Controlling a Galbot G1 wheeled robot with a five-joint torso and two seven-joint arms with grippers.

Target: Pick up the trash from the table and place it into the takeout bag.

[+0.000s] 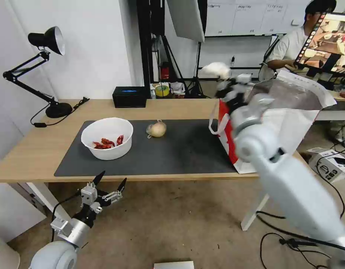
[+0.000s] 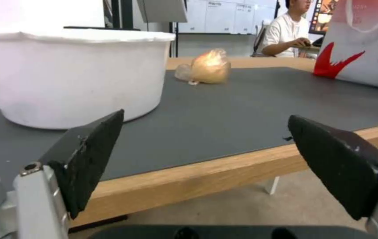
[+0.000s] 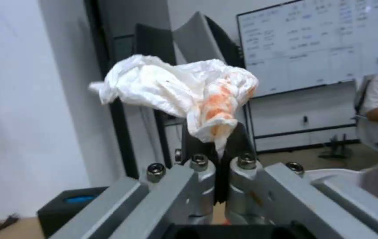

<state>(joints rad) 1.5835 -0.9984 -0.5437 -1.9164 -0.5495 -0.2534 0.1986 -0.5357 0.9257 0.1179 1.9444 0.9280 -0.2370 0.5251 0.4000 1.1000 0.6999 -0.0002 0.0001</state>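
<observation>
bowl (image 1: 107,138) left on mat (image 1: 187,149) | bundle (image 1: 156,129) centre | bag (image 1: 280,123) right

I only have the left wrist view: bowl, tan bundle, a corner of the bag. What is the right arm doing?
Observer: The right gripper is shut on the crumpled white tissue, which has orange stains.
Operator: Where is it relative to the bag?
Observer: In the head view it is raised by the takeout bag, near the back left edge of its foil-lined mouth.
Operator: Anything in the bowl?
Observer: Red scraps lie in the white round bowl.
Operator: And my left gripper?
Observer: The left gripper is open, at the table's front edge.
</observation>
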